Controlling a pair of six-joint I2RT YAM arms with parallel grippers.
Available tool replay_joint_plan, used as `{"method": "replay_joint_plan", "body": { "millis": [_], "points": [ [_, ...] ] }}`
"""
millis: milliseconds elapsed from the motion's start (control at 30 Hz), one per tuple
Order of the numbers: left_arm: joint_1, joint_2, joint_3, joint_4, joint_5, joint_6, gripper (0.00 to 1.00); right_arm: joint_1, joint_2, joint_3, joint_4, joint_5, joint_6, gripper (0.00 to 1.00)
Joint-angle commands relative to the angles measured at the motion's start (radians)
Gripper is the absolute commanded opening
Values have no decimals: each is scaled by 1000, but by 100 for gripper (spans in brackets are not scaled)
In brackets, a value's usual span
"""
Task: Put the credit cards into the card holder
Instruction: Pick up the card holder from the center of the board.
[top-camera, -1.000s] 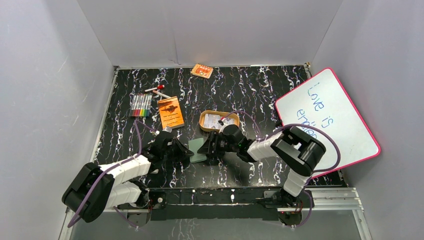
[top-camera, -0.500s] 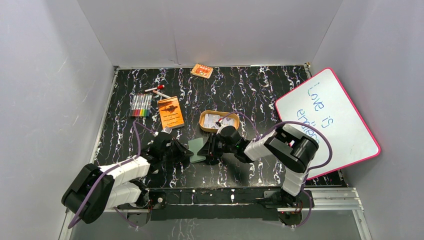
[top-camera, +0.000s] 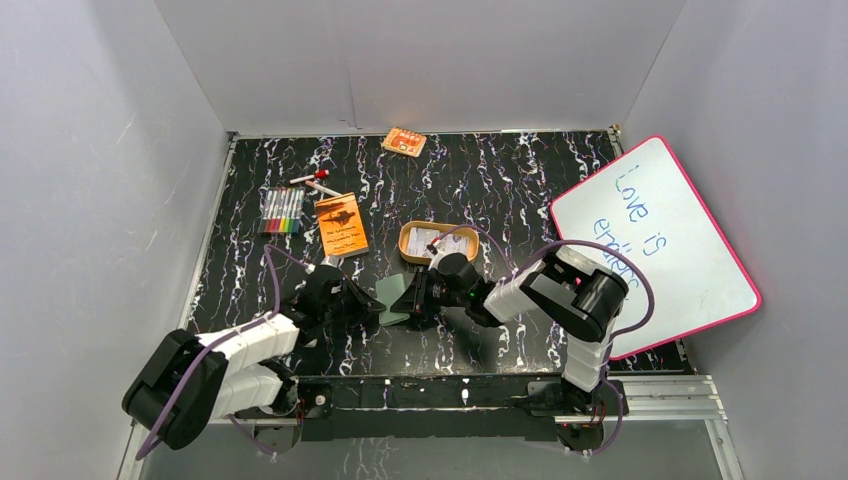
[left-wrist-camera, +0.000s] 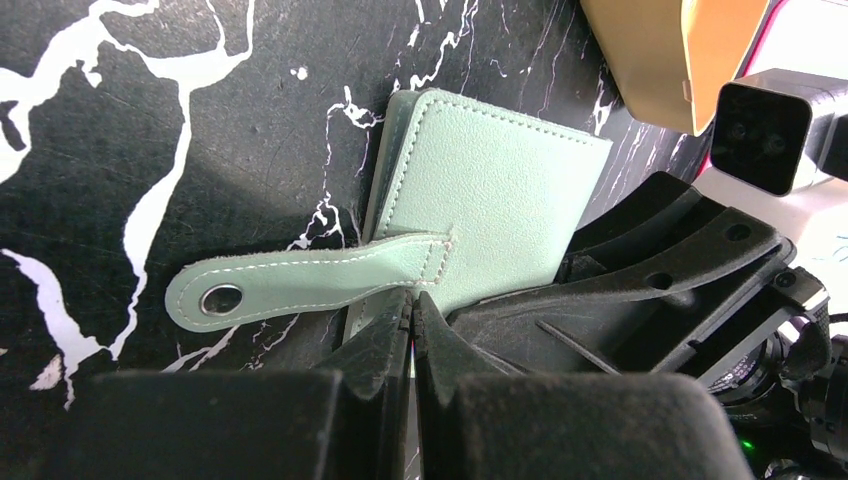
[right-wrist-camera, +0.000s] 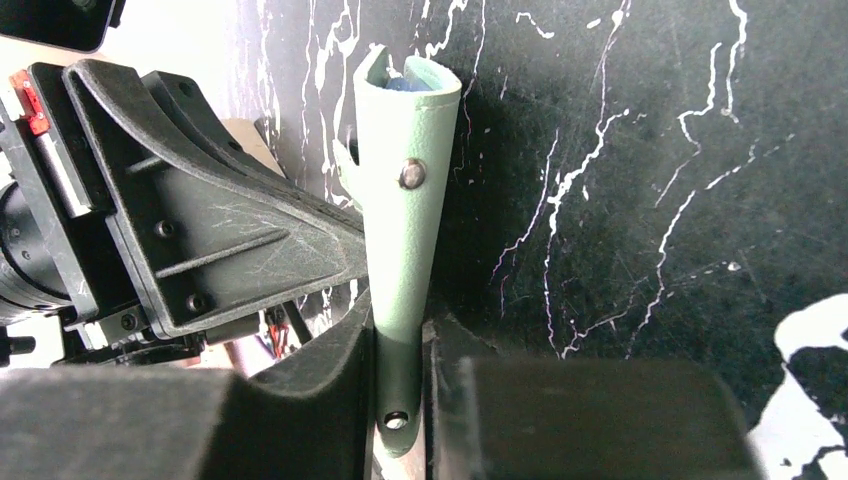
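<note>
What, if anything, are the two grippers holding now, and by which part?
Both hold the card holder: the left gripper pinches its edge beside the snap tab; the right gripper clamps the flap bearing the snap stud.

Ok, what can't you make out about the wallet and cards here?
- Top view: wallet mostly hidden by left gripper and right gripper.
- Top view: cards in the tray too small to count.
- Right wrist view: wallet edge-on, inside hidden.
- Left wrist view: fingers cover its near edge.
</note>
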Motion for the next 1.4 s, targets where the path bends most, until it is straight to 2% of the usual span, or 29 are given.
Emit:
{"method": "replay_joint_plan", "body": {
  "millis": [0, 67, 100, 167, 267, 367, 500, 567, 667, 767, 833, 867, 967, 1100, 1267, 1367],
  "points": [
    [8, 10, -45, -225, -83, 51, 0, 20, -28, 45, 87, -49, -12, 12],
    [8, -37, -10, -291, -97, 68, 0, 22, -62, 54, 33, -40, -63, 2],
    [8, -76, 17, -334, -106, 79, 1, 27, -85, 65, -29, -30, -96, 0],
    [8, -169, 78, -443, -136, 93, 15, 30, -141, 89, -140, -7, -173, 0],
    [13, -303, 196, -580, -193, 106, 41, 30, -242, 158, -361, 35, -315, 0],
    [18, -373, 367, -701, -259, 134, 56, 30, -325, 296, -649, 121, -498, 0],
    [21, -371, 597, -808, -350, 233, 68, 31, -377, 503, -952, 277, -729, 0],
    [21, -351, 702, -831, -385, 264, 75, 37, -392, 590, -1045, 387, -841, 0],
    [21, -314, 845, -840, -405, 315, 78, 47, -421, 677, -1096, 556, -1065, 0],
    [21, -285, 980, -853, -415, 328, 81, 69, -475, 677, -1012, 720, -1329, 0],
    [21, -274, 1056, -865, -426, 319, 83, 94, -530, 619, -864, 815, -1536, 0],
    [21, -272, 1097, -877, -441, 302, 87, 106, -555, 588, -774, 848, -1636, 0],
    [21, -277, 1136, -875, -447, 251, 90, 121, -586, 508, -530, 950, -1909, 0],
    [21, -254, 1113, -796, -311, 253, 90, 141, -604, 439, -319, 972, -2118, 0],
    [21, -226, 1062, -668, -157, 205, 91, 200, -591, 314, 20, 944, -2461, 0],
    [21, -231, 1042, -586, -100, 184, 91, 226, -580, 280, 115, 913, -2609, 0]
  ]
}}
